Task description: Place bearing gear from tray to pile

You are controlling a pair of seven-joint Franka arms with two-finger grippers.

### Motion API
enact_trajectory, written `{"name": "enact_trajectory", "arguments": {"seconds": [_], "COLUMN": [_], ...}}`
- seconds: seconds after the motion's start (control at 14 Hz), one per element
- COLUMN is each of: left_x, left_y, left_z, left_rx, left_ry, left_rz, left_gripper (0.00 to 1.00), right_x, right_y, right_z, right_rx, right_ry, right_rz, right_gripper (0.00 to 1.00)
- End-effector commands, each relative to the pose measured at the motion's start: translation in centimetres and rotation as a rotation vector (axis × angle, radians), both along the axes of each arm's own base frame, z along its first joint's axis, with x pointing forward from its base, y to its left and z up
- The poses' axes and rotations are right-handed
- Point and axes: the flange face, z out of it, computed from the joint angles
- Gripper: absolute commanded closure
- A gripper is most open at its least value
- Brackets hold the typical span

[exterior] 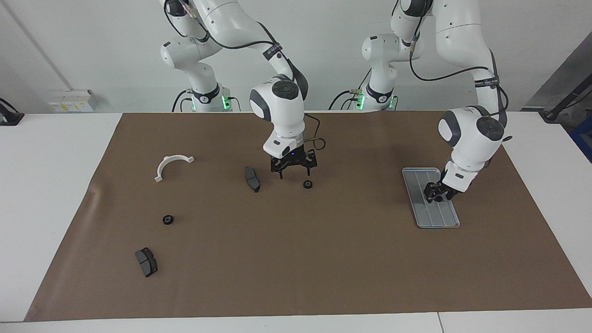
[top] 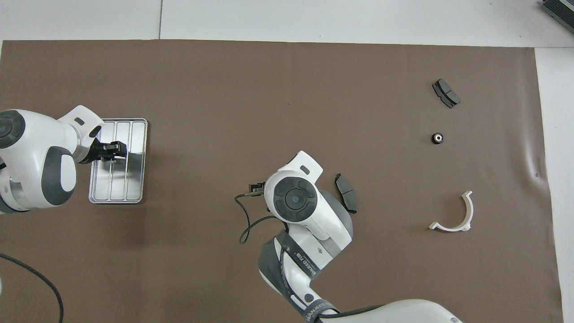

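The silver-grey grooved tray [exterior: 443,216] lies toward the left arm's end of the table and also shows in the overhead view [top: 134,179]. My left gripper [exterior: 438,193] is low over the tray's middle [top: 115,150]; no gear shows on the tray's bare part. My right gripper [exterior: 294,172] is open and empty, just above the mat at mid-table. A small black gear [exterior: 308,184] lies on the mat by one of its fingertips; the arm hides it in the overhead view. Another black gear [exterior: 168,219] lies apart toward the right arm's end [top: 438,138].
A dark grey curved pad [exterior: 252,179] lies beside the right gripper [top: 346,193]. A second pad [exterior: 146,262] lies farther from the robots [top: 445,93]. A white half-ring [exterior: 171,165] lies toward the right arm's end [top: 455,215]. Brown mat [exterior: 296,259] covers the table.
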Motion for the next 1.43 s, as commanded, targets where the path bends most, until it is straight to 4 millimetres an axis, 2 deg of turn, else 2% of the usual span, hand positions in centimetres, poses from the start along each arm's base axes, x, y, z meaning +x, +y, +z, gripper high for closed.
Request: {"name": "enact_trajectory", "arguments": {"seconds": [0.0,0.14,0.21,0.36,0.64,0.79,0.93,1.0,1.07,1.22,1.29,1.36], "left_x": [-0.8,-0.8,-0.8,-0.7,-0.3,1.2,2.9,3.4,3.5,3.4,3.3,3.3], "left_y": [0.3,0.3,0.3,0.3,-0.1,-0.9,-2.4,-4.1,-5.2,-7.5,-8.2,-9.2], "left_z": [-0.7,-0.7,-0.7,-0.6,-0.2,1.2,3.9,4.8,5.2,5.5,5.6,5.7], "left_rx": [-0.004,-0.004,-0.004,-0.004,-0.004,-0.005,-0.036,-0.042,-0.045,-0.049,-0.051,-0.053], "left_ry": [-0.006,-0.004,-0.004,-0.007,-0.011,-0.015,-0.014,-0.013,-0.006,-0.006,-0.007,-0.008], "left_rz": [-0.006,-0.004,-0.001,0.002,-0.003,-0.008,0.050,0.074,0.106,0.132,0.142,0.151], "left_gripper": [0.39,0.48,0.56,0.70,0.87,0.93,0.94,0.94,0.94,0.94,0.94,0.94], "right_x": [0.6,0.9,1.1,1.3,1.7,1.7,1.6,1.5,1.5,1.6,1.7,1.9], "right_y": [1.0,1.0,1.0,1.0,0.9,0.8,0.7,0.6,0.6,0.5,0.5,0.4], "right_z": [-1.4,-2.8,-3.4,-3.4,-3.2,-3.3,-3.4,-3.6,-3.6,-3.6,-3.6,-3.4], "right_rx": [-0.010,-0.035,-0.030,-0.026,-0.033,-0.035,-0.039,-0.043,-0.045,-0.045,-0.040,-0.036], "right_ry": [-0.029,-0.053,-0.072,-0.079,-0.099,-0.099,-0.095,-0.091,-0.089,-0.088,-0.086,-0.088], "right_rz": [0.003,0.034,0.044,0.045,0.058,0.059,0.065,0.068,0.068,0.065,0.052,0.046], "right_gripper": [0.00,0.00,0.00,0.00,0.00,0.00,0.13,0.27,0.44,0.90,1.00,1.00]}}
